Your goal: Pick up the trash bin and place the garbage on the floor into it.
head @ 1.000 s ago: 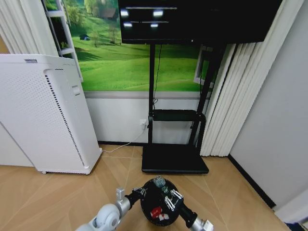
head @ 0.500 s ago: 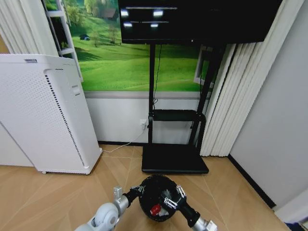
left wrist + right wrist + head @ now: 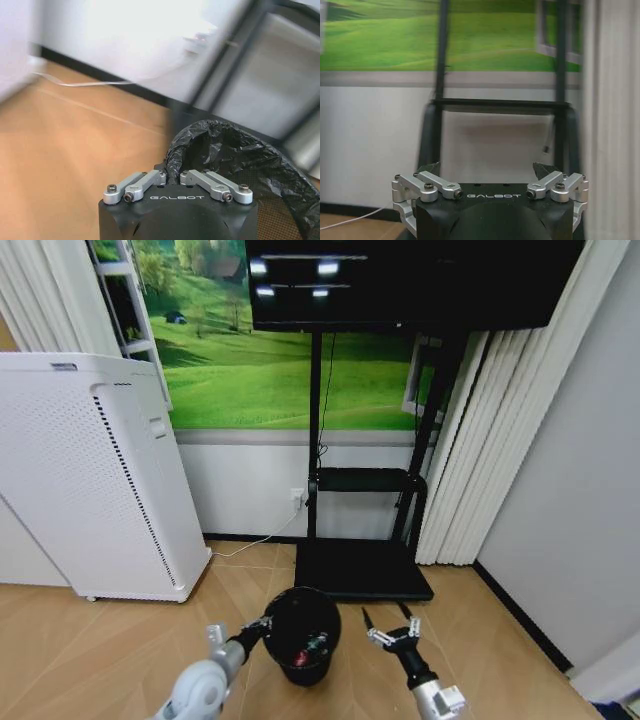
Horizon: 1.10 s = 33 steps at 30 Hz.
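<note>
Left gripper (image 3: 262, 624) pinching the near-left rim of the trash bin (image 3: 301, 648), fingers (image 3: 167, 175) clamped on crinkled black liner over round black mesh, forearm reaching up from the near-left. Holding red-and-green garbage (image 3: 305, 648) inside, bin upright near the black TV stand (image 3: 364, 581). Right gripper (image 3: 388, 621) hanging right of the bin, apart, jaws spread, gripping nothing, pointing toward the far wall.
</note>
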{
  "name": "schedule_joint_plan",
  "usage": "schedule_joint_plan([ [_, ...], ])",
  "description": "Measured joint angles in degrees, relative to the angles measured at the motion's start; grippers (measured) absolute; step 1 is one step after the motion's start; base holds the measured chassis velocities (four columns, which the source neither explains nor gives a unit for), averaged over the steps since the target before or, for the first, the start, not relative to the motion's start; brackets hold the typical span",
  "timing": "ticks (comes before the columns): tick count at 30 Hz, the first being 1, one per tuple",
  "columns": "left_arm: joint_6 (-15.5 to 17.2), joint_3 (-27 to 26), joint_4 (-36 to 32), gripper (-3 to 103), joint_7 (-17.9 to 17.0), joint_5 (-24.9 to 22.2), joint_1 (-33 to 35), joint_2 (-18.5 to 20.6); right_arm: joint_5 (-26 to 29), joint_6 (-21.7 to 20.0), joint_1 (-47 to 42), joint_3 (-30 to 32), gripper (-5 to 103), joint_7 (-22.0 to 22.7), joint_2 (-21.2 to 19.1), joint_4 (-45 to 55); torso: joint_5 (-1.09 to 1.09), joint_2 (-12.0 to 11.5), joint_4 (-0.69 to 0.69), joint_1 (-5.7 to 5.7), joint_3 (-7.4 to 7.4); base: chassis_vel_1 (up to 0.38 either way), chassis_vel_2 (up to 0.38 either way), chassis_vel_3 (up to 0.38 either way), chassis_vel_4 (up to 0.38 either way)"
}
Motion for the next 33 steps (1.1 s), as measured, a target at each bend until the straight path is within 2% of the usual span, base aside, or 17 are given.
schedule_joint_plan([
  [3, 2.55, -7.03, -4.29, 7, -8.1, -3.63, 4.43, -0.04, 3.62, -2.46, -0.95, 3.06, 100, 1.77, 0.59, 2.02, -0.04, 0.0, -0.07, 0.0, 0.0, 0.0, 0.0, 0.0, 0.0],
  [4, 2.55, -7.03, -4.29, 7, -8.1, -3.63, 4.43, -0.04, 3.62, -2.46, -0.95, 3.06, 100, 1.77, 0.59, 2.02, -0.04, 0.0, -0.07, 0.0, 0.0, 0.0, 0.0, 0.0, 0.0],
  [5, 2.87, -9.55, -5.45, 7, -9.01, -3.93, 6.17, -0.23, 4.04, -2.68, -0.97, 3.67, 100, 1.86, 0.81, 2.18, -0.03, 0.0, -0.06, 0.0, 0.0, 0.0, 0.0, 0.0, 0.0],
  [7, 4.03, -19.28, -8.46, 7, -9.18, -6.85, 12.35, -0.95, 7.04, -3.66, -1.33, 5.36, 100, 2.36, 1.84, 3.5, -0.01, 0.0, 0.0, 0.0, 0.0, 0.0, 0.0, 0.0, 0.0],
  [8, 4.03, -19.28, -8.46, 7, -9.18, -6.85, 12.35, -0.95, 7.04, -3.66, -1.33, 5.36, 100, 2.36, 1.84, 3.5, -0.01, 0.0, 0.0, 0.0, 0.0, 0.0, 0.0, 0.0, 0.0],
  [9, 4.76, -22.4, -8.92, 7, -8.84, -8.21, 14.03, -1.15, 8.27, -4.07, -1.66, 5.83, 100, 2.64, 2.27, 4.13, -0.02, 0.0, 0.0, 0.0, 0.0, 0.0, 0.0, 0.0, 0.0],
  [10, 5.88, -28.68, -9.39, 7, -7.54, -10.5, 17.63, -1.79, 9.61, -4.48, -2.12, 6.59, 100, 2.97, 2.89, 4.85, -0.02, 0.01, -0.04, 0.0, 0.0, 0.0, 0.0, 0.0, 0.0],
  [11, 5.88, -28.68, -9.39, 7, -7.54, -10.5, 17.63, -1.79, 9.61, -4.48, -2.12, 6.59, 100, 2.97, 2.89, 4.85, -0.02, 0.01, -0.04, 0.0, 0.0, 0.0, 0.0, 0.0, 0.0],
  [12, 6.6, -33.12, -9.42, 7, -6.03, -11.75, 20.69, -2.65, 10.04, -4.62, -2.2, 7.25, 100, 3.11, 3.24, 5.02, -0.01, 0.01, -0.03, 0.0, -0.01, 0.0, 0.0, 0.0, 0.0],
  [14, 6.85, -37.88, -9.12, 7, -4.12, -13.13, 24.14, -3.97, 10.31, -4.74, -2.12, 7.58, 100, 3.24, 3.43, 5.03, -0.03, 0.01, -0.03, 0.0, 0.0, 0.0, 0.0, 0.0, 0.0],
  [18, 6.87, -43.05, -8.15, 7, -2.22, -14.98, 27.83, -5.51, 10.69, -4.97, -2.08, 7.88, 100, 3.67, 3.64, 5.26, 0.0, 0.02, 0.01, 0.0, 0.0, 0.0, 0.0, 0.0, 0.0],
  [20, 6.87, -43.94, -7.82, 7, -1.71, -15.17, 28.53, -5.77, 10.77, -5.01, -2.12, 7.98, 100, 3.81, 3.74, 5.36, 0.0, 0.01, 0.0, 0.0, 0.0, 0.0, 0.0, 0.0, 0.0],
  [22, 5.64, -47.37, -6.08, 7, 1.03, -14.4, 31.82, -7.25, 11.23, -5.11, -2.06, 8.23, 100, 4.44, 4.32, 5.66, -0.05, 0.01, -0.08, 0.0, -0.01, 0.0, 0.0, 0.0, 0.0],
  [24, 4.99, -48.64, -5.69, 7, 1.81, -14.09, 33.18, -7.99, 11.34, -5.18, -1.68, 8.05, 100, 4.58, 4.45, 5.57, -0.04, 0.01, -0.07, 0.0, 0.0, 0.051, 0.058, -0.025, -0.033],
  [25, 3.36, -50.65, -5.01, 7, 3.52, -12.69, 35.51, -9.23, 11.34, -5.25, -0.9, 7.52, 100, 4.6, 4.78, 4.88, 0.0, 0.01, -0.03, 0.0, 0.0, 0.051, 0.073, -0.071, -0.042],
  [27, -1.48, -52.11, -2.4, 7, 7.21, -6.34, 36.61, -10.07, 11.27, -5.18, 0.06, 6.51, 100, 4.48, 5.05, 3.52, 0.02, 0.01, -0.02, 0.0, 0.01, 0.1, 0.09, -0.076, -0.07],
  [33, -1.88, -51.22, -1.09, 7, 7.19, -5.03, 35.59, -10.12, 12.23, -4.59, 0.89, 6.58, 100, 4.48, 4.3, 2.86, 0.0, 0.01, -0.07, 0.0, 0.0, 0.142, 0.144, -0.152, -0.154],
])
